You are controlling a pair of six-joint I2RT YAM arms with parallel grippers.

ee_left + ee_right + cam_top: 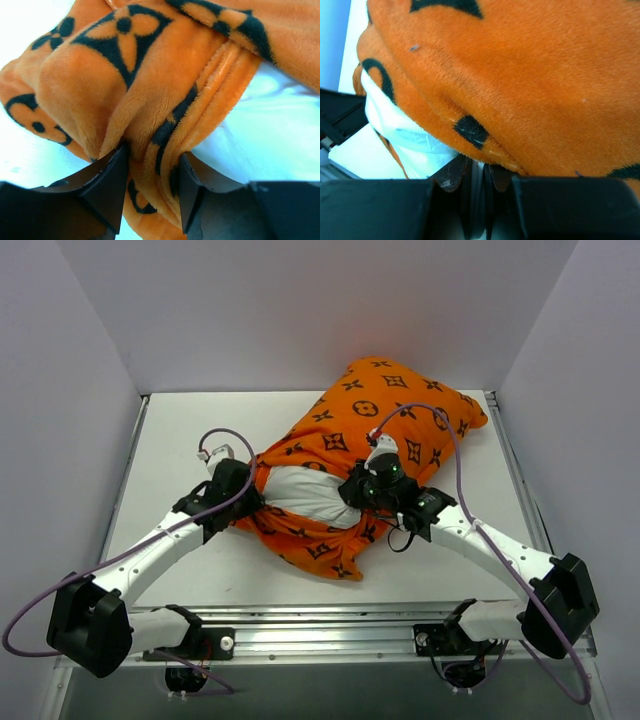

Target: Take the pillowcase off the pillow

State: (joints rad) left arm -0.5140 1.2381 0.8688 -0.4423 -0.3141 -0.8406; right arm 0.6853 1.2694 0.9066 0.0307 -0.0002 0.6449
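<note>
The orange pillowcase point(400, 420) with black motifs lies across the middle and back right of the table. The white pillow point(305, 495) bulges out of its open near end. My left gripper point(252, 502) is at the left side of that opening. In the left wrist view it point(152, 185) is closing on a bunched fold of the pillowcase point(120, 75) hem, with the pillow point(280, 130) to the right. My right gripper point(352, 490) is at the pillow's right edge. In the right wrist view it point(479, 167) is almost fully closed on a thin pale strip, the pillowcase point(530, 75) hem draped over its tips and the pillow point(395, 125) to the left.
The white table point(180, 440) is walled at the left, back and right. An aluminium rail point(330, 620) runs along the near edge. Purple cables point(455, 460) loop above both arms. The left arm point(340, 115) shows at the left edge of the right wrist view.
</note>
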